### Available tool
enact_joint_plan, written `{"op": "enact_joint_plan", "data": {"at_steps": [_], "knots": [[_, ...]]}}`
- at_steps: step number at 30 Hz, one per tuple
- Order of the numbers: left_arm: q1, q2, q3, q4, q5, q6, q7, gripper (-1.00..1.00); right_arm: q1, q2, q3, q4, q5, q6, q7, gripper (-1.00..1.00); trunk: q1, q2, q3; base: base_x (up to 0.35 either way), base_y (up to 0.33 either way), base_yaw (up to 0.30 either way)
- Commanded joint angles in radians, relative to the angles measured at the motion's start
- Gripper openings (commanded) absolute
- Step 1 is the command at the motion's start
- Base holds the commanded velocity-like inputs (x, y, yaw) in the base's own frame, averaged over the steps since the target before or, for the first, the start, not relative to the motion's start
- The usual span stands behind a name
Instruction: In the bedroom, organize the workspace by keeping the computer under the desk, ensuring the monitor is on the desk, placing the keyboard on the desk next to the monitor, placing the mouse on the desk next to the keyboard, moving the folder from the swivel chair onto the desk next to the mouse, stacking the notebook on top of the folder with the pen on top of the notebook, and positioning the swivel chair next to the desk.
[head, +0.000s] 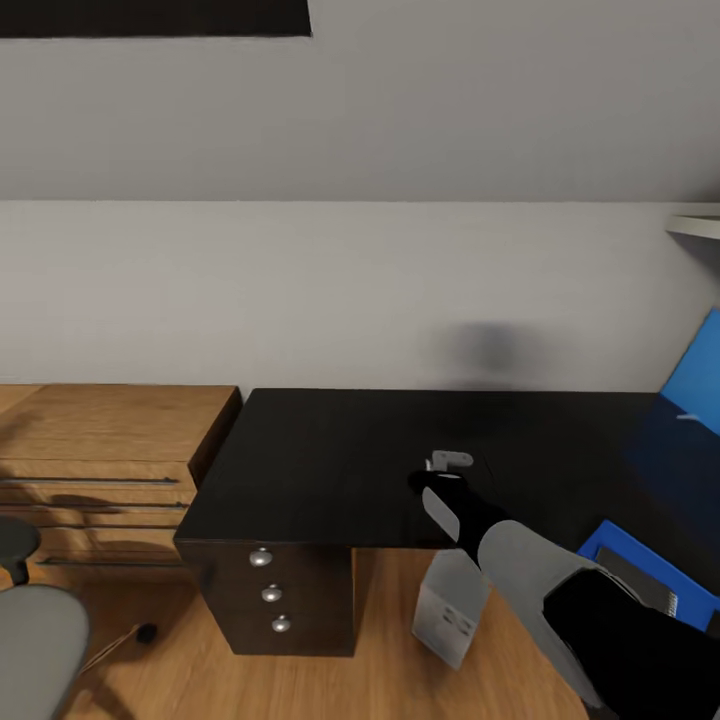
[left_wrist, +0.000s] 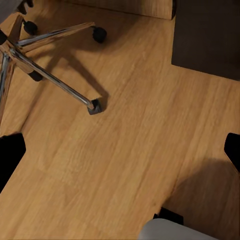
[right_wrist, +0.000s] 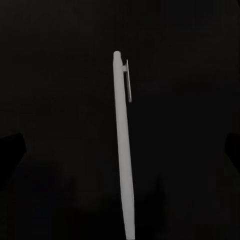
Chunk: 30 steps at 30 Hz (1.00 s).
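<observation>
Your right arm covers part of the computer (head: 452, 606) under the desk (head: 320, 470), and the blue folder (head: 640, 570) with the dark notebook (head: 645, 582) on it is cut off at the picture's edge. The chair (head: 35, 630) shows as a grey sliver in the head view; its chrome base (left_wrist: 47, 70) shows in the left wrist view.

Your right arm reaches forward over the black top, the right gripper (head: 447, 470) above the pen (right_wrist: 124, 145), which lies loose on the desk between spread fingers (right_wrist: 10, 150). Your left gripper's fingers (left_wrist: 11, 152) are spread above bare floor (left_wrist: 125, 150).
</observation>
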Motion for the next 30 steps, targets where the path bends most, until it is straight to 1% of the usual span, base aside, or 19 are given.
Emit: {"op": "enact_joint_plan", "data": {"at_steps": [1,18,21,24,30], "knots": [[0.000,0.000,-0.009,-0.001,0.002,0.000,0.007,1.00,0.007,0.002,0.006,0.002,-0.009,0.002,-0.004,1.00,0.001,-0.001,-0.001,0.332,0.000,0.000],[0.000,0.001,-0.009,-0.001,0.002,-0.001,0.007,1.00,0.018,-0.003,0.004,0.006,-0.009,0.007,0.002,1.00,0.001,-0.001,-0.001,0.330,0.000,0.000],[0.000,0.001,-0.009,-0.001,0.002,-0.001,0.007,1.00,0.019,-0.005,0.003,0.007,-0.009,0.014,0.003,1.00,0.001,-0.001,-0.001,0.153,0.000,0.000],[0.000,0.001,-0.009,-0.001,0.002,-0.001,0.007,1.00,0.019,-0.008,0.002,0.007,-0.010,0.041,0.004,1.00,0.001,-0.001,-0.001,0.059,0.000,0.000],[0.000,0.000,-0.010,-0.001,0.001,-0.001,0.008,1.00,0.019,-0.020,0.003,0.007,-0.010,0.061,0.005,1.00,0.001,-0.001,-0.001,0.018,0.000,0.000]]}}
